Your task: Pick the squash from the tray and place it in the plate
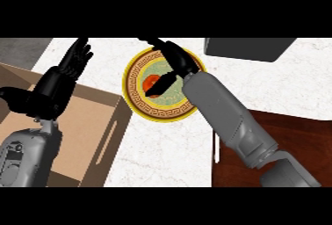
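We are looking steeply down on a pale speckled counter (162, 154). The plate (139, 103), round with a yellow rim and a patterned gold band around a pale green centre, is sitting on the counter near the top middle of the view. The squash (151, 80), showing as an orange-red patch, is lying inside the plate, on its centre.

The right hand (174, 57) is hanging over the plate, its grey forearm crossing in from the lower right and covering the plate's right side. Its fingers are curling downward, and one dark finger is reaching to the squash's right edge; we cannot tell whether the hand is gripping the squash or just touching it.

The left hand (48, 94) is showing at the left, over the brown tray (107, 136), fingers straight and pointing up, thumb out to the side, holding nothing. The tray is sitting just left of the plate, its right wall carrying a slot handle.

A dark grey object (250, 48) is lying at the top right, and a dark reddish-brown surface (285, 132) is filling the lower right.
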Robot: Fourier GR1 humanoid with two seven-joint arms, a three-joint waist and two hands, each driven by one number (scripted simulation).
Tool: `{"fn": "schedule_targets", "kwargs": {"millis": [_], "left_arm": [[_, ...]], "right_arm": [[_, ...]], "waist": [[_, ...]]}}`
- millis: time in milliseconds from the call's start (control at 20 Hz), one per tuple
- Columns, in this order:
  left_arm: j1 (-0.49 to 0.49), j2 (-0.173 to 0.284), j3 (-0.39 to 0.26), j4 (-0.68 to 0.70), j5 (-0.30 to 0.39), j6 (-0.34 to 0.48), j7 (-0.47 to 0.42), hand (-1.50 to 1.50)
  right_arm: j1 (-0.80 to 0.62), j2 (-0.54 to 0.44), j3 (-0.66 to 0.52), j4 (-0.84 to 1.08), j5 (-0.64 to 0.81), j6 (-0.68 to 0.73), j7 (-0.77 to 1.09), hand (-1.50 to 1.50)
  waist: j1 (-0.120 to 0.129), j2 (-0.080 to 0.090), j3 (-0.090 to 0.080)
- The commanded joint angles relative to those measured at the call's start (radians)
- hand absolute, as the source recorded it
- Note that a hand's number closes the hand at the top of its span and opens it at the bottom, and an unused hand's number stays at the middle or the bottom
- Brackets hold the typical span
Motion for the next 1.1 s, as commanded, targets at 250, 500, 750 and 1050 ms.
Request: {"fn": "schedule_targets", "kwargs": {"millis": [250,500,750,1050], "left_arm": [[0.026,0.01,0.032,0.029,-0.02,0.02,-0.022,0.0],[0.002,0.034,0.061,-0.012,0.025,-0.006,0.034,0.0],[0.082,0.022,0.046,-0.05,-0.007,0.006,-0.01,0.0],[0.052,0.016,0.045,-0.021,-0.008,0.005,0.002,0.0]], "right_arm": [[-0.056,0.0,-0.143,0.067,-0.218,0.056,-0.074,-1.5],[-0.064,-0.039,-0.219,0.165,-0.244,0.08,-0.141,-1.5],[-0.049,-0.196,-0.269,0.209,-0.271,0.249,-0.216,-1.5],[-0.031,-0.318,-0.261,0.26,-0.236,0.391,-0.307,-1.5]], "waist": [[-0.065,-0.007,0.0],[-0.072,-0.009,0.0],[-0.072,-0.007,0.001],[-0.073,-0.003,0.001]]}}
